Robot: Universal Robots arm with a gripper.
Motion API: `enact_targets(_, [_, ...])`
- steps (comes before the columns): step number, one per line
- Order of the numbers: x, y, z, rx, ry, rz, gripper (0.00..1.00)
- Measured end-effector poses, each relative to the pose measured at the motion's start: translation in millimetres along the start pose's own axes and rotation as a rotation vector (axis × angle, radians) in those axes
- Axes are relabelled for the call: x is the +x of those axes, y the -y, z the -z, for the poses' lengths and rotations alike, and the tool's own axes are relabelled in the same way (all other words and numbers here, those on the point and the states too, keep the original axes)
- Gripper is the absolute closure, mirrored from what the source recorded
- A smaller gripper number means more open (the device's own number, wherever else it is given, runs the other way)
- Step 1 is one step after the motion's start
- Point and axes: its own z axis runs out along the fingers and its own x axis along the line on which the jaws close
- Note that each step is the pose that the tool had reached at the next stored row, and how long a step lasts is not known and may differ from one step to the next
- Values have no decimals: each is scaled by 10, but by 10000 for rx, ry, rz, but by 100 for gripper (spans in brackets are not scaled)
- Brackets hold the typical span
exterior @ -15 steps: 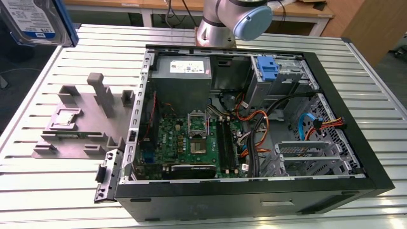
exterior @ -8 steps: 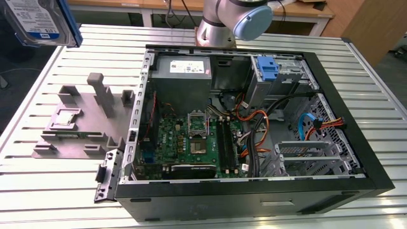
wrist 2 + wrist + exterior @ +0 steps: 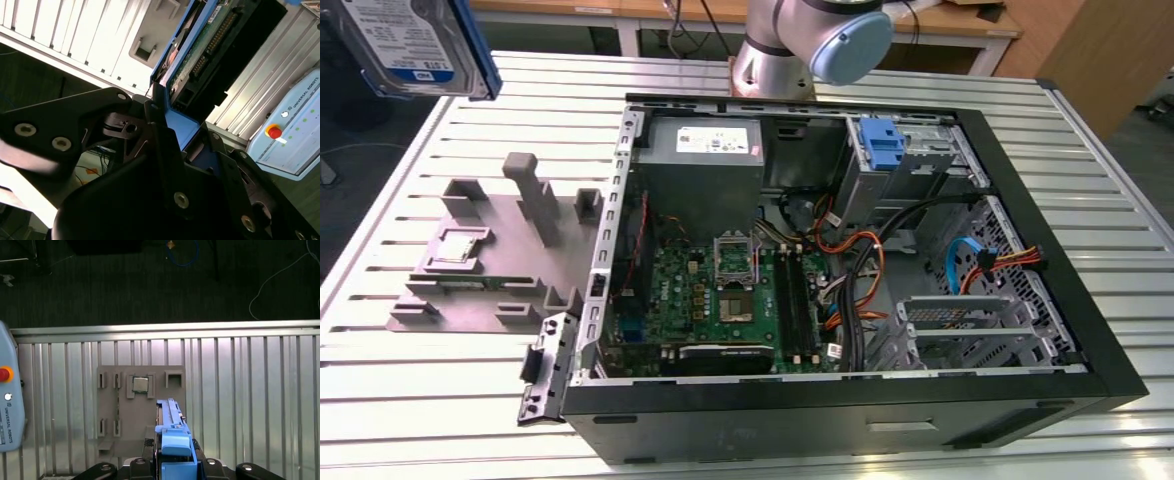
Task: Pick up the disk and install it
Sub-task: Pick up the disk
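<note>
While our black end effector (image 3: 176, 464) pinches its blue plastic rail (image 3: 175, 440), the flat rectangular silver-metal disk (image 3: 403, 40) hangs high at the exterior view's far left, well apart from the open black computer case (image 3: 787, 425). We judge it stiff, weighty, shock-sensitive; rail edges grip best.

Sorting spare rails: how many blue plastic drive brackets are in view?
2: one framing the disk, high at the exterior view's upper left; one bare bracket inside the computer case. More may be hidden.
</note>
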Motion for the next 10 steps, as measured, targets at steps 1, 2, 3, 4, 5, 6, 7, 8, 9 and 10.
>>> enact_targets(1, [4, 2, 0, -1, 0, 0, 63])
enact_targets(2, [8, 3, 0, -1, 0, 1, 63])
enact_targets(3, [12, 4, -1, 0, 0, 0, 63])
enact_targets(4, [17, 4, -1, 0, 0, 0, 63])
enact_targets(5, [22, 5, -2, 0, 0, 0, 63])
enact_targets(6, [28, 6, -2, 0, 0, 0, 63])
enact_targets(7, [34, 7, -2, 0, 0, 0, 63])
enact_targets(8, [41, 8, -2, -1, 0, 0, 63])
enact_targets(9, [47, 9, -3, -1, 0, 0, 63])
enact_targets(10, [55, 9, -3, -1, 0, 0, 63])
